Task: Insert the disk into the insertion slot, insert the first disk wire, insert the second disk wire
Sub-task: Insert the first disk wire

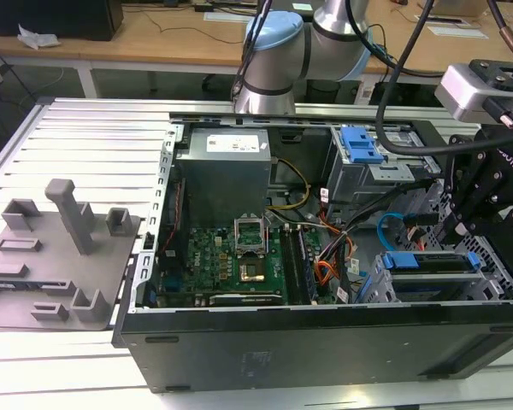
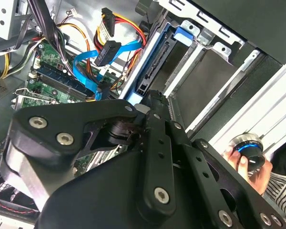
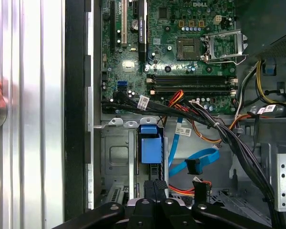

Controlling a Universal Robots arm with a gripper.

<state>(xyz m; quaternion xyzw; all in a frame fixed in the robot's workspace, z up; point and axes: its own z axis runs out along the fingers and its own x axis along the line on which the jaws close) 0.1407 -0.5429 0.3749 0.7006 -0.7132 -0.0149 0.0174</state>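
Gripper: jaws pressed together, nothing btwn them, tips near end of the disk. Disk sits in the insertion slot, just beside mobo. Second disk wire loops near mobo. Orange wires and black cable bundle crowd mobo's edge.

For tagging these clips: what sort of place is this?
Probably a robotics lab: an open computer case lies on a slatted aluminium table, with a robot arm and wooden workbenches behind.

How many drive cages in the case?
2: taller grey cage with blue latch; low perforated cage holding the disk, nearer the camera. Others may be hidden.
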